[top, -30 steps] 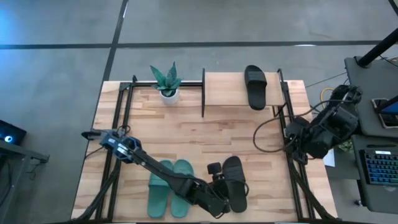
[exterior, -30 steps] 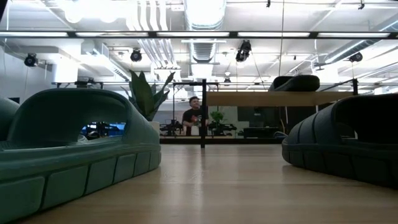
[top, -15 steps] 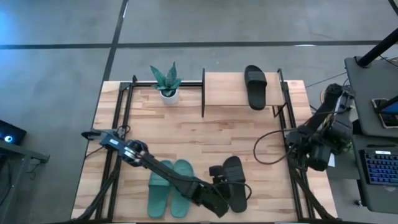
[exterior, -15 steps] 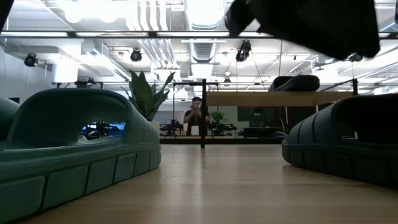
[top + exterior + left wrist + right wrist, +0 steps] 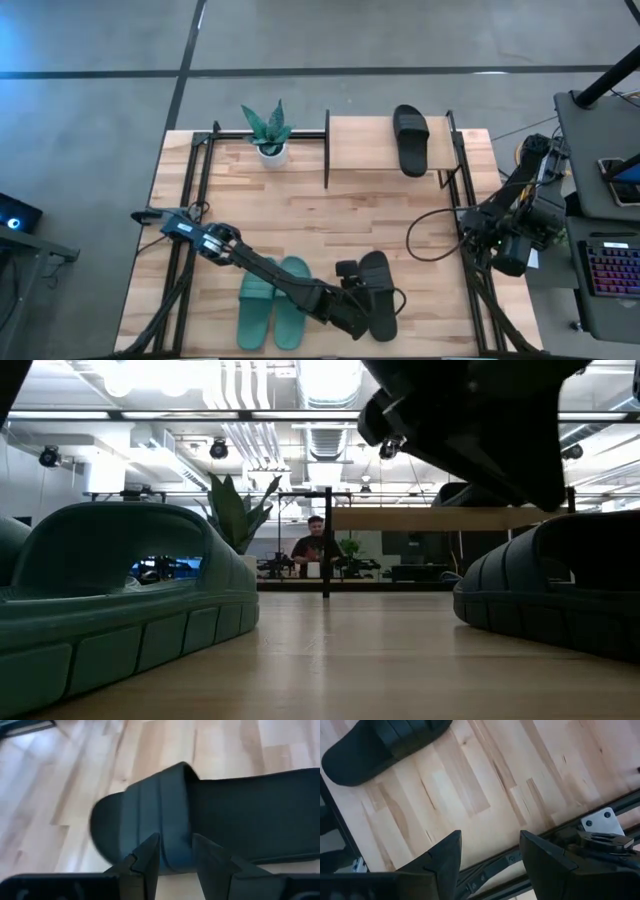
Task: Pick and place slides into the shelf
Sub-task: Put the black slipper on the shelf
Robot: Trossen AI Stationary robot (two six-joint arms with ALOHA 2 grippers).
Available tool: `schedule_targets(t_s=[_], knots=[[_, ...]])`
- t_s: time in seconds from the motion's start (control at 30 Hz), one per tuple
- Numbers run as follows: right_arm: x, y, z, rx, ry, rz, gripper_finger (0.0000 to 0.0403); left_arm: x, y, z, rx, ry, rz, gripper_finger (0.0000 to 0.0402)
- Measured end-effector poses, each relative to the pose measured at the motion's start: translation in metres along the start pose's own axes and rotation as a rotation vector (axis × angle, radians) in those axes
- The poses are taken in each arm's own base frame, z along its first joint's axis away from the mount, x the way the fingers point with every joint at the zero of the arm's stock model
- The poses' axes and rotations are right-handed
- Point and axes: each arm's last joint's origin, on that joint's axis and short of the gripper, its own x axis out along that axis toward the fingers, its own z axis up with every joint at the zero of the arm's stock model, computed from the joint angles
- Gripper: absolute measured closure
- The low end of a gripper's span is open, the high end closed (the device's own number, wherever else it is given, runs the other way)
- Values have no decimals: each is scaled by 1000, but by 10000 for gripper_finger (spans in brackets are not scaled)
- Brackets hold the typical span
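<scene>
One black slide [image 5: 378,268] lies flat on its sole on the table near the front edge. Its wide strap [image 5: 160,815] shows in the middle of the left wrist view. My left gripper [image 5: 175,857] hangs open just above that strap and shows as a dark mass [image 5: 480,420] over the slide [image 5: 560,590] in the low view, touching nothing. The teal pair [image 5: 270,300] lies side by side to its left. A second black slide [image 5: 410,138] rests on the shelf's top board [image 5: 365,145]. My right gripper [image 5: 487,855] waits open at the table's right edge [image 5: 500,250].
A potted plant [image 5: 268,135] stands at the far left of the shelf. Black frame rails [image 5: 462,200] run along the table's right and left sides. Bare wood lies between the shelf and the slides in front. A person [image 5: 315,545] stands in the room beyond.
My left gripper has come down toward the black slide near the front edge, entering the low view from above. My right arm has turned about at the table's right edge and sunk a little. The slides have not moved.
</scene>
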Motion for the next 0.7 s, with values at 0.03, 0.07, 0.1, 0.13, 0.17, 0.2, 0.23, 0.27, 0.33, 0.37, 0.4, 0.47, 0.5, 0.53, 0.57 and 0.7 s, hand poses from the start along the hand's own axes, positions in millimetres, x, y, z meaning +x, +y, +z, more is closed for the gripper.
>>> schedule_targets(t_s=[0.03,0.07,0.1,0.13,0.17,0.2,0.23,0.27,0.33,0.37,0.4,0.47,0.5,0.53,0.57,0.7], knots=[[0,0,0,3,-1,0,211,0,0,0,12,-1,7,301],[0,0,0,6,-1,0,211,1,0,0,30,-2,7,301],[0,0,0,8,-2,0,211,1,0,-1,49,-2,7,301],[0,0,0,9,-2,0,211,1,0,-1,58,0,7,301],[0,0,0,9,-4,0,211,1,0,-1,61,1,7,301],[0,0,0,9,-4,-1,211,2,0,-2,56,0,7,301],[0,0,0,10,-7,0,211,2,0,-3,55,2,8,301],[0,0,0,12,-9,-1,211,4,0,-5,56,6,9,301],[0,0,0,14,-13,-1,211,4,-1,-6,55,5,9,301],[0,0,1,16,-20,-1,211,4,0,-6,55,5,10,301],[0,0,1,17,-25,-2,211,4,0,-6,53,3,9,301],[0,0,1,17,-27,-2,211,5,-1,-6,49,-3,7,301],[0,0,1,18,-28,-2,211,5,-1,-6,45,-8,6,301],[0,0,1,20,-28,-2,211,6,-2,-7,41,-13,5,301],[0,0,1,22,-28,-1,211,7,-2,-8,38,-16,3,301],[0,0,1,28,-27,-1,211,6,-5,-6,26,-31,-20,301]])
